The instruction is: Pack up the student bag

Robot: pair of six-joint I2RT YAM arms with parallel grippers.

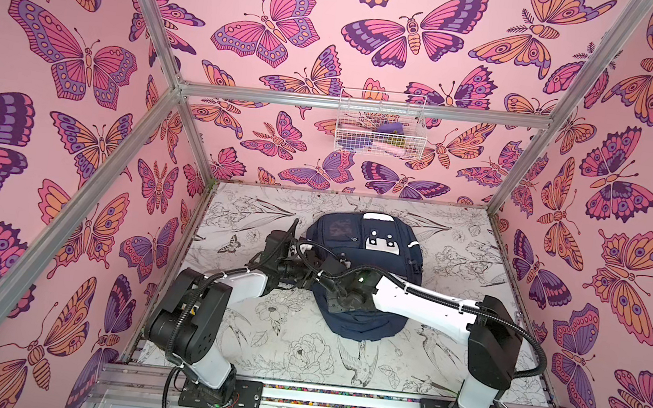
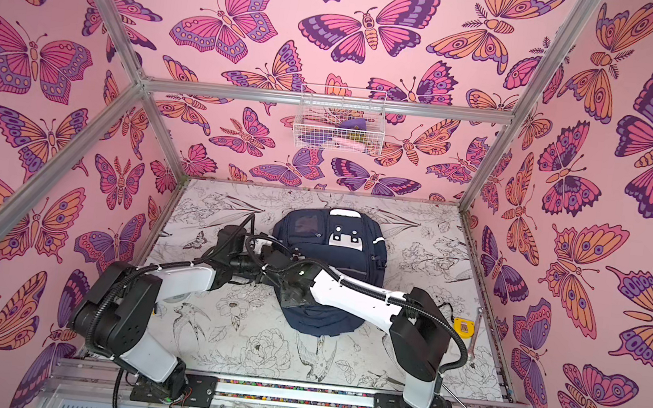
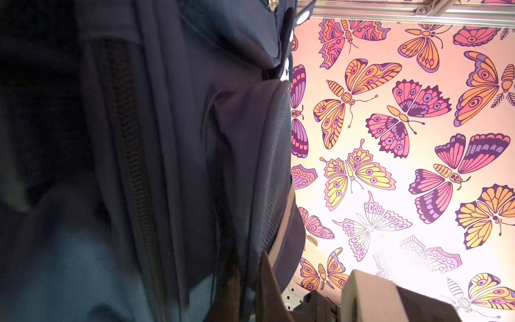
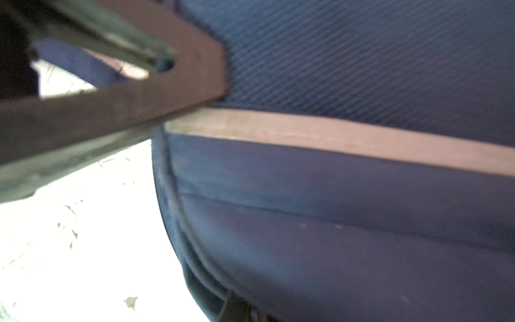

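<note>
Navy bag (image 1: 389,262) lies flat — long axis front-to-back, white patch (image 1: 380,240) at the far end. Left gripper (image 1: 308,278), right gripper (image 4: 214,80) — both closed.

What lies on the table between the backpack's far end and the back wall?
Nothing: in both top views only a bare strip of floral tabletop separates the student bag from the back wall.

Tabletop (image 1: 232,211), b&w floral print: student bag (image 1: 352,254) lies flat, centre-rear, white patch up. Nr right edge, well apart from bag: yellow tape measure (image 2: 462,326) just beside silver wrench (image 2: 475,331).
</note>
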